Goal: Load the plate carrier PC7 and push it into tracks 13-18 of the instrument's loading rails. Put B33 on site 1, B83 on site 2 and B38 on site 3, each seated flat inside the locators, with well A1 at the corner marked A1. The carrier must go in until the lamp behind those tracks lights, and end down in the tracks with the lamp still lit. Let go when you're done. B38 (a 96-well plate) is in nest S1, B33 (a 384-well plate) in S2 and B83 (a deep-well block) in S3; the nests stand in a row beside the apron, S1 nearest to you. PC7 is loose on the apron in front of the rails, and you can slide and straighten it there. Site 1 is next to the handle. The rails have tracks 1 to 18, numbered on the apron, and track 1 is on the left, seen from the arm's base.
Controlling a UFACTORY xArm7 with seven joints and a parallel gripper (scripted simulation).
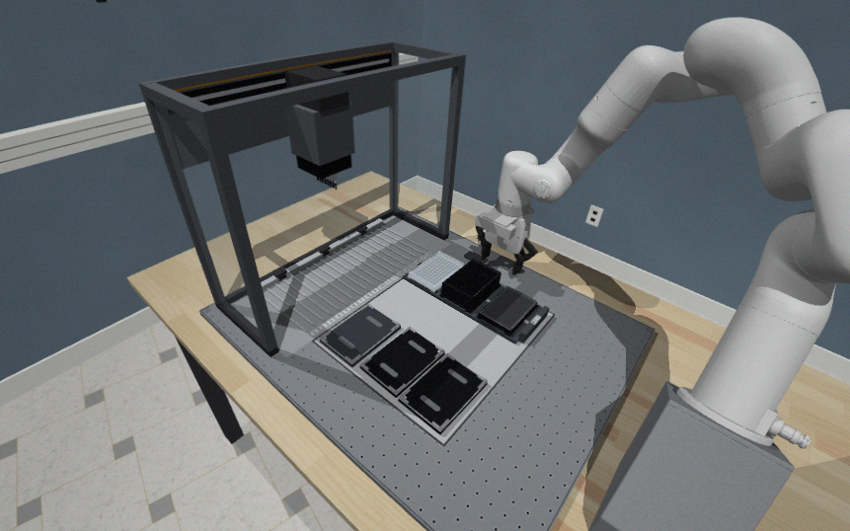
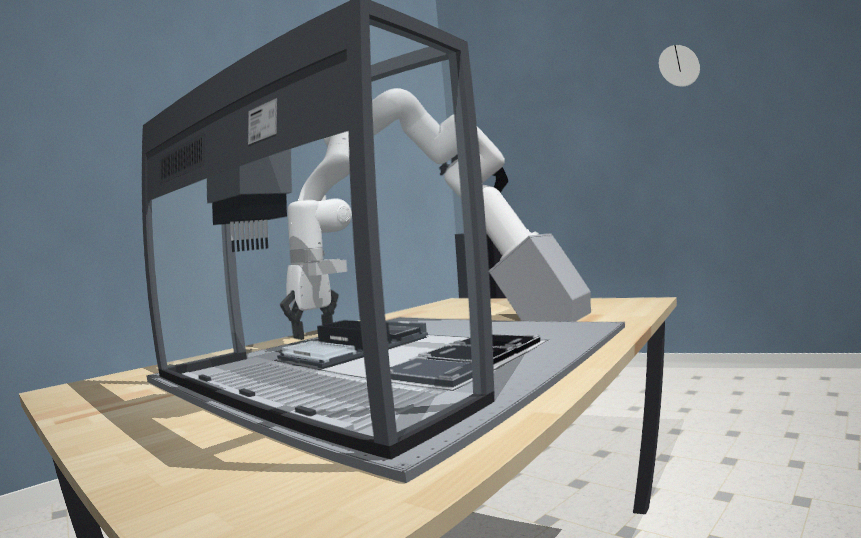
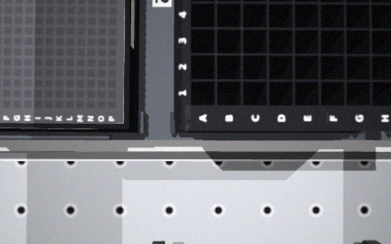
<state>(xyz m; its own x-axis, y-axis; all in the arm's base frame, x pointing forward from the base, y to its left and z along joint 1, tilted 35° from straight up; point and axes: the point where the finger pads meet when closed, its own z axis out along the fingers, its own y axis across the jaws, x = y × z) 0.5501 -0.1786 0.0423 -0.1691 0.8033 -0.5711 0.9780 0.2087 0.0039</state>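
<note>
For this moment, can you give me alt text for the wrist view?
Looking straight down: a black deep-well block at right and a grey fine-grid plate at left sit side by side, above a pale board with holes.

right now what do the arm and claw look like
The arm is smooth glossy white with rounded, bulbous joints and faint seam lines, rising from a grey boxy base with a small metal fitting. The claw has a white body and dark fingers.

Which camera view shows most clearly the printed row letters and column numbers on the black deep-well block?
The wrist view: the black deep-well block is seen from above at its upper right, and letters A to H and numbers 1 to 4 are readable. The top view shows the block whole on the carrier, markings too small. The exterior view shows only its side, partly behind the frame post.
</note>
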